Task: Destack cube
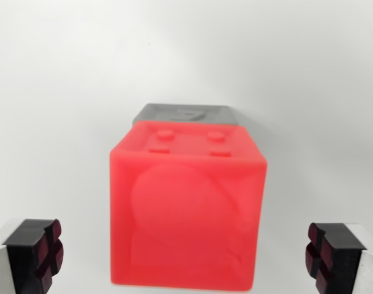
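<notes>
At the wrist view's left, one black fingertip (36,254) stands clear of the red cube (186,214). The cube sits centered on a grey cube (185,113) on the white table (64,92). The gripper (185,254) gapes wide, holding nothing.

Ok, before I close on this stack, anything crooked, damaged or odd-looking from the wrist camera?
Nothing stands out. The red cube looks intact and sits between the open gripper fingers, clear of both. The grey cube shows only as a strip beyond it, roughly in line, so its condition can't be judged.
</notes>
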Motion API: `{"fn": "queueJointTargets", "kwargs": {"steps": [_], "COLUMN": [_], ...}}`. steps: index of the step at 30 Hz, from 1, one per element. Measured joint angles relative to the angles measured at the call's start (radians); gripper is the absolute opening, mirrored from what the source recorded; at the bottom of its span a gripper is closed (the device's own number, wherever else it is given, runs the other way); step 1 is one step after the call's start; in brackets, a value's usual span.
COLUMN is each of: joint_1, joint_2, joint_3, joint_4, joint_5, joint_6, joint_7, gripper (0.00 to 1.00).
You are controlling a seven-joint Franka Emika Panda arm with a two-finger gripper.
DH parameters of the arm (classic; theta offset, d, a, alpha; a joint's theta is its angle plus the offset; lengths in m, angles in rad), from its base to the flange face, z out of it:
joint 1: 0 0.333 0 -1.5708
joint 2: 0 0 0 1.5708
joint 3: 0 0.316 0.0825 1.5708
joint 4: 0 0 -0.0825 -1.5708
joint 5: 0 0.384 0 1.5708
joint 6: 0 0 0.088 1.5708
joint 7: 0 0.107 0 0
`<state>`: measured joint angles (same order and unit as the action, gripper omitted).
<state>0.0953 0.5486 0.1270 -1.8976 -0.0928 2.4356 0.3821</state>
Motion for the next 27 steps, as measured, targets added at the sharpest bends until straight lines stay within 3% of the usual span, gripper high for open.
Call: {"fn": "queueJointTargets", "kwargs": {"steps": [13, 24, 25, 27], "joint_1": [0.012, 0.018, 0.018, 0.018], "joint_2": [0.063, 0.083, 0.083, 0.083], "joint_3": [-0.014, -0.021, -0.021, -0.021], "joint_4": [0.004, 0.009, 0.009, 0.009], "joint_5": [-0.005, -0.005, -0.005, -0.005], "joint_6": [0.057, 0.075, 0.075, 0.075], "joint_7": [0.003, 0.003, 0.003, 0.003], "gripper": [1.0, 1.0, 0.0, 0.0]}}
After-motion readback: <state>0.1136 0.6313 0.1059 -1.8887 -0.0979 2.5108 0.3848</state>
